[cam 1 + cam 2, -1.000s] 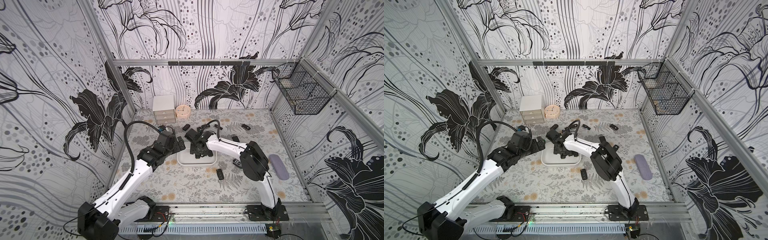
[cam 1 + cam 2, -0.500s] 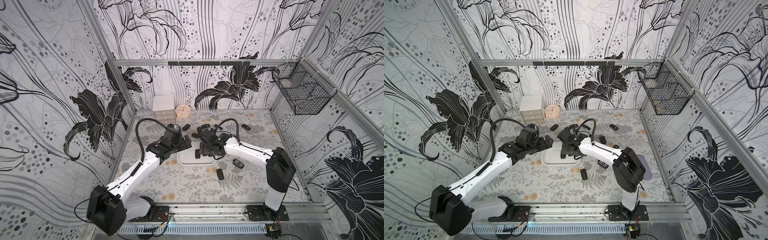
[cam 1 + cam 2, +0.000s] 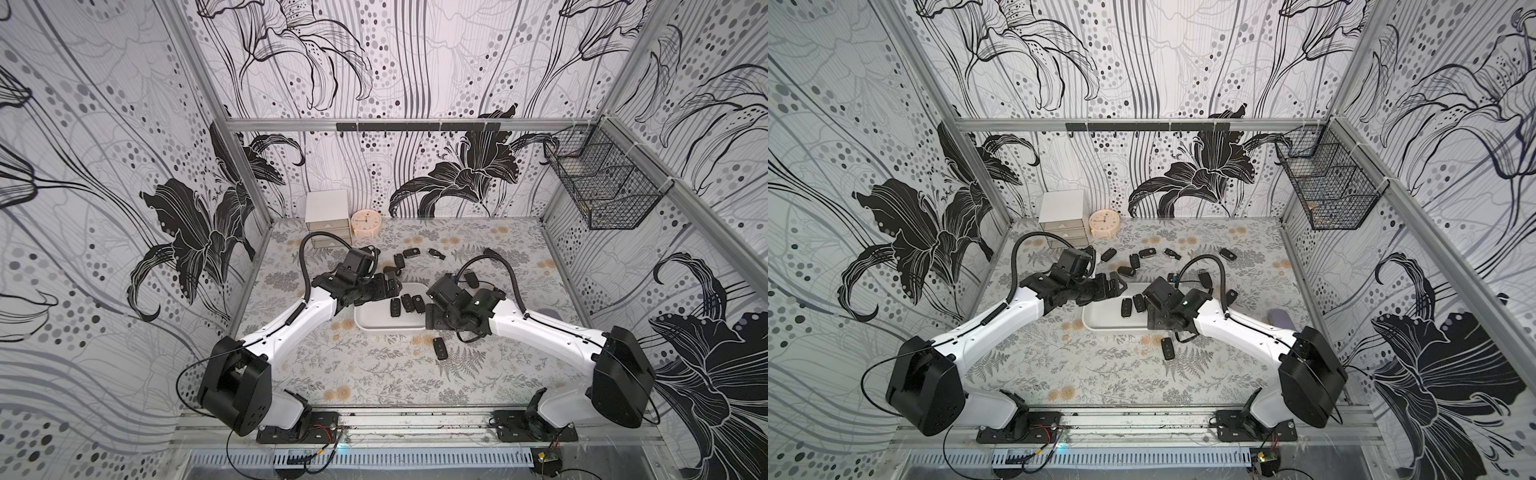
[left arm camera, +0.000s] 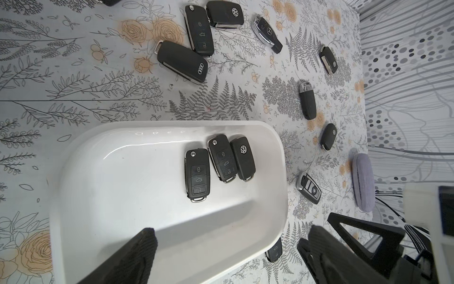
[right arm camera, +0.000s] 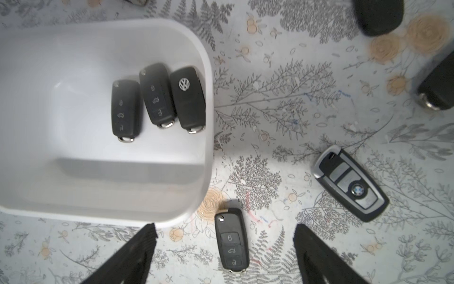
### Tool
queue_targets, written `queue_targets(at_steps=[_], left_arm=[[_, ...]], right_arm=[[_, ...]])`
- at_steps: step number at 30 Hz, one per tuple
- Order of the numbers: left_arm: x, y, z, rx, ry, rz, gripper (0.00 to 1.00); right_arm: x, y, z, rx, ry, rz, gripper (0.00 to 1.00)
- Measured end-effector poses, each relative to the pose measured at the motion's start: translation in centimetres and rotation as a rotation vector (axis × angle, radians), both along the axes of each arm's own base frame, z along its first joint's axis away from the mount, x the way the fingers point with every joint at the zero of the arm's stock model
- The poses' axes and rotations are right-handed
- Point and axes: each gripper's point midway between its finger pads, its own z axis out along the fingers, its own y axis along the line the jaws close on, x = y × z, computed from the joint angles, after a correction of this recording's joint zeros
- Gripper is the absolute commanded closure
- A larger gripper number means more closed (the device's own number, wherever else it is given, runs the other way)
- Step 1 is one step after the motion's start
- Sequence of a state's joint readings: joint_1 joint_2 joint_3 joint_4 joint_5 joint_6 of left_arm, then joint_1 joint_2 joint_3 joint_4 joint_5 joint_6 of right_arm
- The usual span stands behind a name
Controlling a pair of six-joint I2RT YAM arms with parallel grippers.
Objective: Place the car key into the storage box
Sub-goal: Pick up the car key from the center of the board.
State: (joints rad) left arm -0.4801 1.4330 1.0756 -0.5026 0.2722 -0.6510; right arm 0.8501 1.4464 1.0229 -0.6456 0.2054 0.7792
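Observation:
The storage box (image 3: 370, 322) (image 3: 1100, 322), a shallow white tray, lies mid-table with three black car keys (image 4: 197, 174) (image 5: 157, 98) side by side at its right end. My left gripper (image 3: 390, 286) (image 4: 228, 246) hovers open and empty over the box's left far edge. My right gripper (image 3: 431, 319) (image 5: 224, 230) is open and empty just off the box's near right corner. Below it, another black flip key (image 5: 232, 239) (image 3: 439, 347) lies on the table between the fingers, untouched.
Several more keys lie scattered behind the box (image 3: 399, 261) (image 4: 181, 61). A silver-edged key (image 5: 350, 183) and a purple case (image 4: 363, 182) lie to the box's right. At the back left stand a white drawer cabinet (image 3: 326, 208) and a clock (image 3: 365, 220). A wire basket (image 3: 602, 187) hangs on the right wall.
My right gripper has drawn back from over the box to its near right corner, its jaws now wider. My left arm has moved a little further in over the box's left edge.

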Motion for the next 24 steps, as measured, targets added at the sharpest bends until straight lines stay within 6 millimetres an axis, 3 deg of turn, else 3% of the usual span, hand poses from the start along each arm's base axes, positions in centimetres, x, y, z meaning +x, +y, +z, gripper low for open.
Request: queue_targets(at_steps=[6,11,18,24], left_arm=[[0.6,-0.5,1.0,-0.015,-0.018,-0.005,0.01],[0.7,-0.5,1.3,-0.017,-0.024,-0.005,0.01],[0.6,-0.4,1.1,-0.011,-0.017,-0.005,0.01],[0.6,-0.3,1.0,-0.002,-0.015,-0.004,0.01]], right_arm=[[-1.9,0.1,-2.3,-0.006,0.078,0.055,0.22],[-2.5,1.0,-3.7,-0.005,0.106,0.082,0.28],[-3.1,0.6,-6.7,-0.067,0.165,0.083,0.39],[-3.7,0.0,-8.0,-0.090,0.191,0.083,0.44]])
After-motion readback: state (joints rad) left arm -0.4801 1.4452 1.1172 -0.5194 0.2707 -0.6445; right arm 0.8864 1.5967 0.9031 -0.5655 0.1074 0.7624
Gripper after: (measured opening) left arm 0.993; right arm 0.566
